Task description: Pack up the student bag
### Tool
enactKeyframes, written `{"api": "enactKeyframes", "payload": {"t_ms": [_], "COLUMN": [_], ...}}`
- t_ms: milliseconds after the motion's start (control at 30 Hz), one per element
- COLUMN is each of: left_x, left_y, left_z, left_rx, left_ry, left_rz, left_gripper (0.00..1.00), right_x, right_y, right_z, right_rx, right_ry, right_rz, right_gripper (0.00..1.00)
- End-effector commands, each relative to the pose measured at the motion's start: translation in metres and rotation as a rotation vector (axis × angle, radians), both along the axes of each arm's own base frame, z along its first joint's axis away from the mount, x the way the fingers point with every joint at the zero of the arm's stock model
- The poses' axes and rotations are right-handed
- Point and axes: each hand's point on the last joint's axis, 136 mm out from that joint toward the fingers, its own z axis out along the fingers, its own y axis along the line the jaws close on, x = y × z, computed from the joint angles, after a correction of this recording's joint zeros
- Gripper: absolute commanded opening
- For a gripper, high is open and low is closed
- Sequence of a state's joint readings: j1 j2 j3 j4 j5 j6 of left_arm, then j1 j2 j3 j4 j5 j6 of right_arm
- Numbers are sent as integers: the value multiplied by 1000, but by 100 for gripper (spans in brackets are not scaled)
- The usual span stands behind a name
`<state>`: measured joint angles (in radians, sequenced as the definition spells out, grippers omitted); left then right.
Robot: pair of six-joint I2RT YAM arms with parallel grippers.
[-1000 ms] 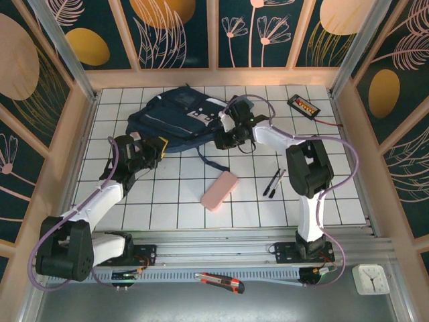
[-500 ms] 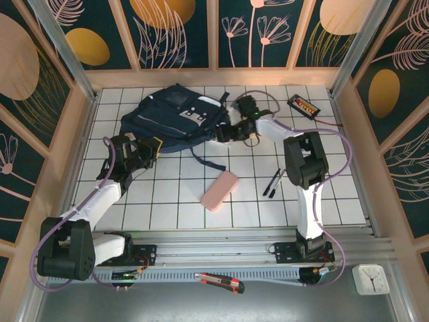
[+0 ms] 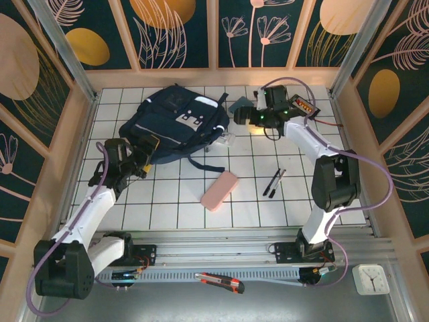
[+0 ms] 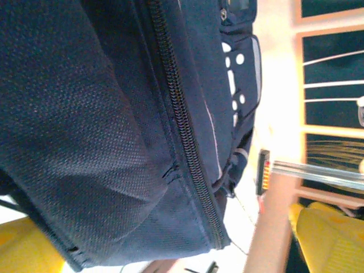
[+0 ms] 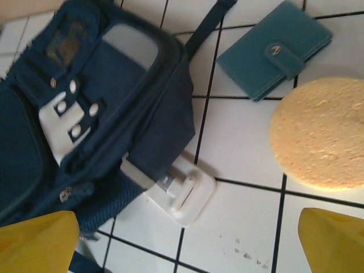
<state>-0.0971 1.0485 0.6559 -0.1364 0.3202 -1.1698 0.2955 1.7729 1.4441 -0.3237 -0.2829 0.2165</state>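
Observation:
The student bag, dark navy with pale patches, lies flat at the back middle of the table. Its fabric and a closed zip sit close in front of the left wrist camera. My left gripper is at the bag's near-left edge, open, its yellow fingertips wide apart with bag fabric between them. My right gripper hovers just right of the bag, open over bare tile, yellow fingertips apart and holding nothing. The bag's patched front is at upper left in the right wrist view.
A white plastic piece sticks out from under the bag's right edge. A teal wallet and a round yellow sponge lie beside it. A pink pencil case and two pens lie mid-table, and a black gadget sits at back right.
Both grippers have opened. The right gripper has drawn back and to the right, away from the bag. The bag has shifted slightly left, and the left gripper has moved a little nearer.

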Motion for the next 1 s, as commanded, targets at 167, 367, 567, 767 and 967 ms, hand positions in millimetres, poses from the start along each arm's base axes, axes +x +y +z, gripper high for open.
{"api": "enactKeyframes", "payload": {"t_ms": [167, 367, 567, 767, 967], "left_x": [36, 49, 50, 56, 70], "left_y": [30, 22, 22, 15, 14], "left_z": [67, 53, 26, -7, -28], "left_rx": [408, 413, 427, 358, 274], "left_ry": [-100, -57, 8, 65, 87], "left_rz": [-69, -132, -160, -182, -179], "left_gripper": [99, 99, 99, 99, 99], "right_x": [15, 6, -14, -29, -11], "right_y": [25, 75, 151, 193, 186], "right_z": [3, -19, -37, -57, -81], "right_rx": [188, 183, 170, 53, -70], "right_ry": [160, 225, 268, 188, 107], "right_rz": [48, 210, 401, 544, 606], "right_gripper": [91, 82, 78, 68, 69]}}
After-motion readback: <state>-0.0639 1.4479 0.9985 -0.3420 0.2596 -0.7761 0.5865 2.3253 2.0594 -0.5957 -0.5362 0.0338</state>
